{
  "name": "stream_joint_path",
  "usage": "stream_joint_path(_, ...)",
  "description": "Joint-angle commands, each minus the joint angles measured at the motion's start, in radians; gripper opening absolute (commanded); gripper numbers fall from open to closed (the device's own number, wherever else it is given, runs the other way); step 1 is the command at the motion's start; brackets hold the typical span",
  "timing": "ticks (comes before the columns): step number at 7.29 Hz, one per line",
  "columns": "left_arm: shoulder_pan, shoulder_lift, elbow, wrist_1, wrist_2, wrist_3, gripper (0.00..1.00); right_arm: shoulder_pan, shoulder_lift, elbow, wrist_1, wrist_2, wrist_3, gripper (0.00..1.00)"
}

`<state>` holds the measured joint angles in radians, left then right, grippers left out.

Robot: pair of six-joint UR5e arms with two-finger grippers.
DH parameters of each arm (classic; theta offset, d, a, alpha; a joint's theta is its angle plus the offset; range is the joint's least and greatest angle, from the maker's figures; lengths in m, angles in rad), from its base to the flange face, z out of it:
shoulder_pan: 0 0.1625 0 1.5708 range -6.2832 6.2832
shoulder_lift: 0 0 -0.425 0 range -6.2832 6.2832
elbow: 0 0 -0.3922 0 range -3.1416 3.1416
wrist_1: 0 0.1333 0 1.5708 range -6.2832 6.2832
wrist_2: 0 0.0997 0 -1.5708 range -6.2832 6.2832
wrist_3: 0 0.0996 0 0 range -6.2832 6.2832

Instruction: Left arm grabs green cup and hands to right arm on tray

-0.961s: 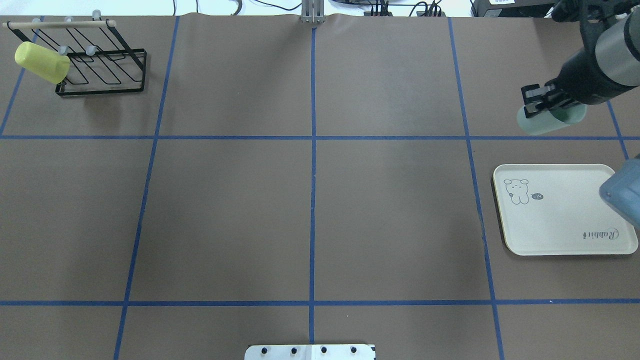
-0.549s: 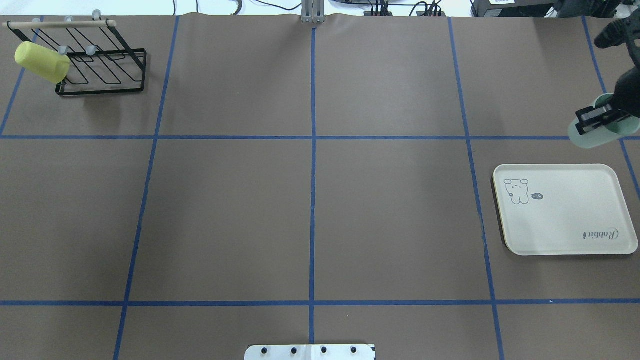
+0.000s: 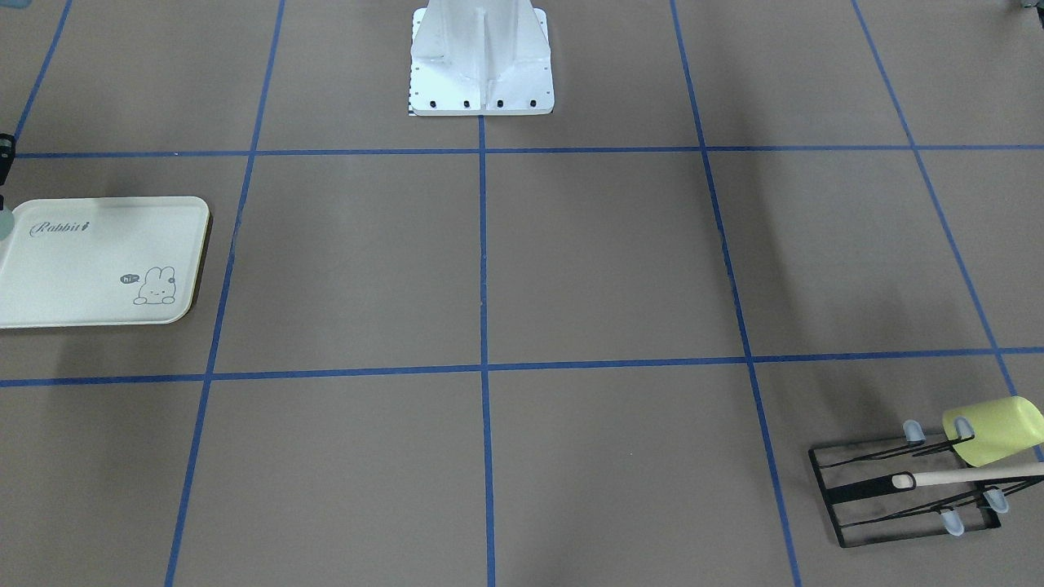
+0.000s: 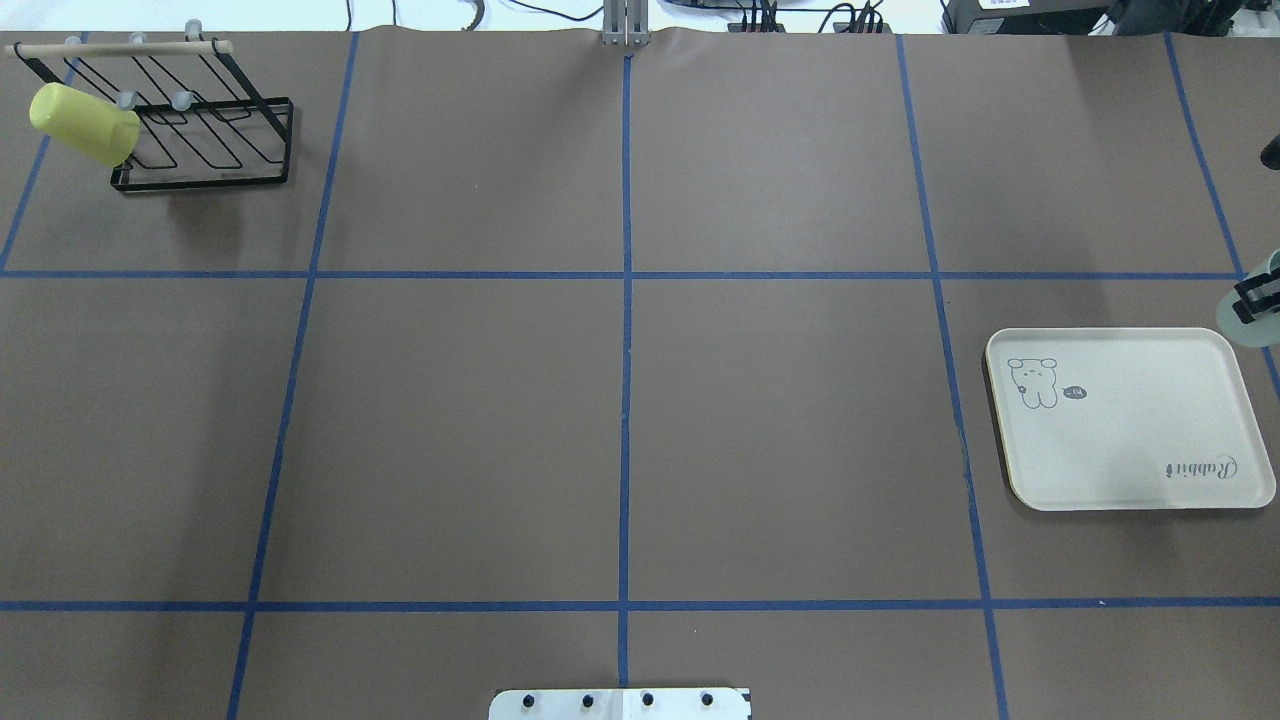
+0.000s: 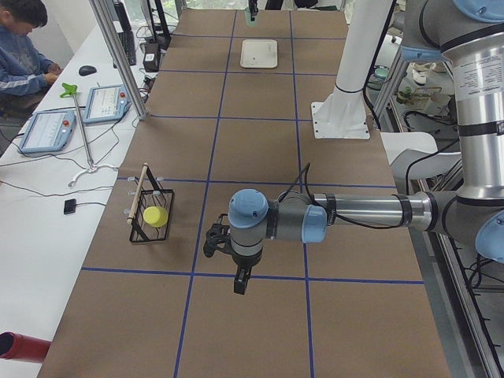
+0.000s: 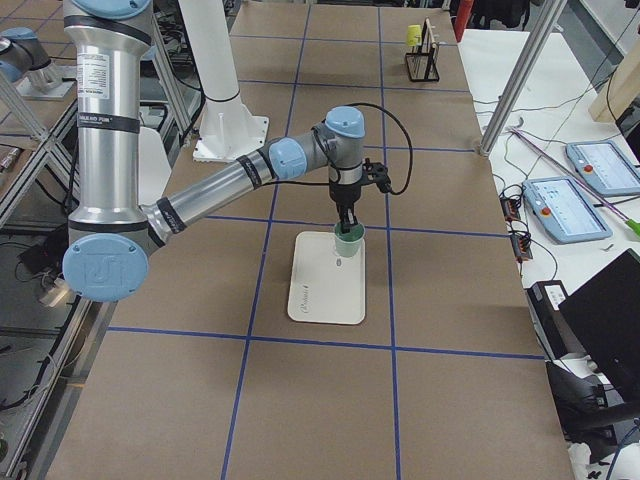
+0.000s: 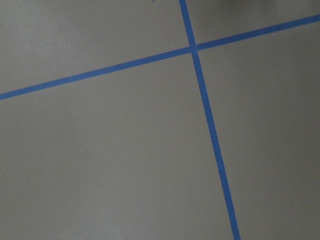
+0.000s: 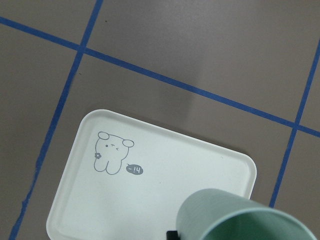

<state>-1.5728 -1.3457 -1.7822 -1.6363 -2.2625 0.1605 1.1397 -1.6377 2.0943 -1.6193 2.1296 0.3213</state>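
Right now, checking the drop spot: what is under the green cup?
The cream tray, near its corner, and brown table covering show below the green cup.

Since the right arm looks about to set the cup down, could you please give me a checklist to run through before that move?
1. Right claw clamped on the rim of the green cup: ok.
2. Cup upright, mouth up: ok.
3. Cup over the tray: ok. The right-side view puts it over the tray's end, and the overhead view puts it at the tray's corner.
4. Landing area free: ok, nothing else lies on the tray.
5. Left claw away from the tray: ok, it is far along the table. Whether it is open or shut, cannot tell.
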Motion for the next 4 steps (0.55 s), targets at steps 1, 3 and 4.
stream_joint_path(1,0.002,0.0,0.001,0.001,0.0,-0.001,1.0,-0.067,-0.053,-0.126,0.339,0.006,0.204,0.0)
stream_joint_path(3,0.002,-0.003,0.004,0.001,0.0,-0.001,1.0,-0.203,-0.102,-0.14,0.446,-0.069,0.344,0.0)
stream_joint_path(4,0.003,-0.003,0.006,0.001,0.0,-0.001,1.0,-0.24,-0.105,-0.14,0.446,-0.106,0.373,0.0)
